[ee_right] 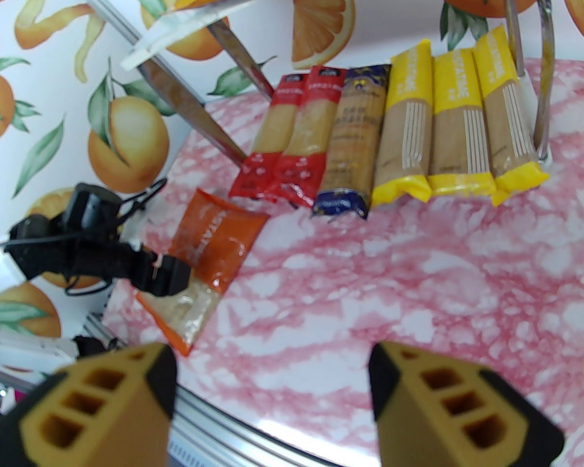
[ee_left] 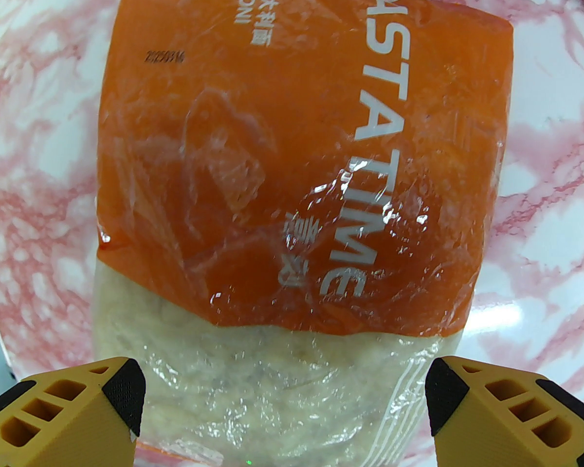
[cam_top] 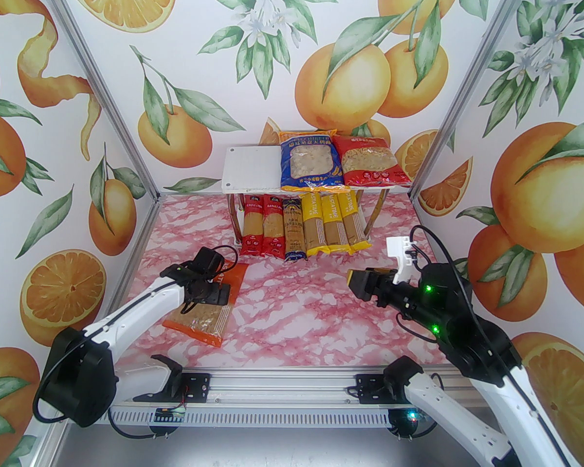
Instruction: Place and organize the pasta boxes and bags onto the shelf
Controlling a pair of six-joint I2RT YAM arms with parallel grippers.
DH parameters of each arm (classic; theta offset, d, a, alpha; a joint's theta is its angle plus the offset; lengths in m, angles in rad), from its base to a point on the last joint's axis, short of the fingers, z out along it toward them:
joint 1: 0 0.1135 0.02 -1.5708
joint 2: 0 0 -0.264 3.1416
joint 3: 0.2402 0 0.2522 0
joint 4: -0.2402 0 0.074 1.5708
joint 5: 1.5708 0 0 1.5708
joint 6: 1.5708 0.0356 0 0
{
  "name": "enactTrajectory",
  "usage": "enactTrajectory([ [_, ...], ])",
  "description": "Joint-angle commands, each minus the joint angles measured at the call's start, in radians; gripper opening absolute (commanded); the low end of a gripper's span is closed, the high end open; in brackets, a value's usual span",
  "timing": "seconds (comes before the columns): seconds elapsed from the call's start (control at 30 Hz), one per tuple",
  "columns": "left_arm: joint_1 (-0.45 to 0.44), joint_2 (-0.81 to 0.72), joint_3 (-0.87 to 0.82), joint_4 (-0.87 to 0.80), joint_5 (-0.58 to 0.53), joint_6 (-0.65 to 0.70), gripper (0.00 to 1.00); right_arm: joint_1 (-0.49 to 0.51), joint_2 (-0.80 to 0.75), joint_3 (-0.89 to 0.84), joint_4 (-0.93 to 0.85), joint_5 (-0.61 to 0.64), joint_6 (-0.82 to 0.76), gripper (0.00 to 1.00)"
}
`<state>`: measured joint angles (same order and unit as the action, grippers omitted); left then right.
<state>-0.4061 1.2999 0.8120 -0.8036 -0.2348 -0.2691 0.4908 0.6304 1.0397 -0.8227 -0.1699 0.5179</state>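
The left hand [ee_left: 284, 387] is spread wide and nothing is grasped; its fingertips [ee_left: 121, 392] are set either side of the clear end of the orange bag [ee_left: 301, 163], which lies flat on the surface [cam_top: 311, 309]. The right hand [ee_right: 272, 377] is held open and empty. The pick-up of this bag is judged to be in hand: a closing across its width is called for, then a carry to the bare left end of the shelf [cam_top: 250, 168], beside the blue bag [cam_top: 307, 161].

Marble table [cam_top: 311, 309], orange bag [cam_top: 199, 321]; shelf [cam_top: 250, 168], blue bag [cam_top: 305, 163], red bag [cam_top: 370, 161] on top
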Motion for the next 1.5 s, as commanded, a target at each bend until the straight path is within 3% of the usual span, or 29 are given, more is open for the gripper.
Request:
enactTrajectory([
  [0.0,0.012,0.042,0.032,0.038,0.015,0.054,1.0,0.004,0.013,0.021,-0.035,-0.01,-0.05,0.71],
  [0.43,0.115,0.215,0.071,0.054,0.118,0.102,1.0,0.003,0.031,0.033,-0.038,0.035,-0.079,0.73],
  [0.7,0.131,0.293,0.072,0.067,0.189,0.108,0.98,0.002,0.052,0.043,-0.05,0.05,-0.087,0.73],
  [0.9,0.137,0.331,0.057,0.088,0.241,0.11,0.72,0.003,0.054,0.042,-0.061,0.059,-0.085,0.73],
  [1.0,0.144,0.34,0.048,0.104,0.279,0.112,0.51,0.002,0.052,0.045,-0.069,0.067,-0.085,0.74],
  [1.1,0.169,0.346,0.041,0.115,0.341,0.113,0.24,0.002,0.049,0.046,-0.074,0.072,-0.084,0.73],
  [1.3,0.176,0.328,0.036,0.122,0.349,0.111,0.19,0.002,0.048,0.046,-0.077,0.076,-0.082,0.74],
  [1.33,0.176,0.317,0.037,0.12,0.346,0.114,0.16,0.003,0.048,0.047,-0.078,0.079,-0.082,0.74],
  [1.37,0.177,0.275,0.045,0.106,0.349,0.129,0.0,0.002,0.047,0.043,-0.076,0.089,-0.079,0.74],
  [1.47,0.177,0.228,0.05,0.112,0.35,0.127,0.0,0.002,0.049,0.039,-0.07,0.095,-0.076,0.74],
])
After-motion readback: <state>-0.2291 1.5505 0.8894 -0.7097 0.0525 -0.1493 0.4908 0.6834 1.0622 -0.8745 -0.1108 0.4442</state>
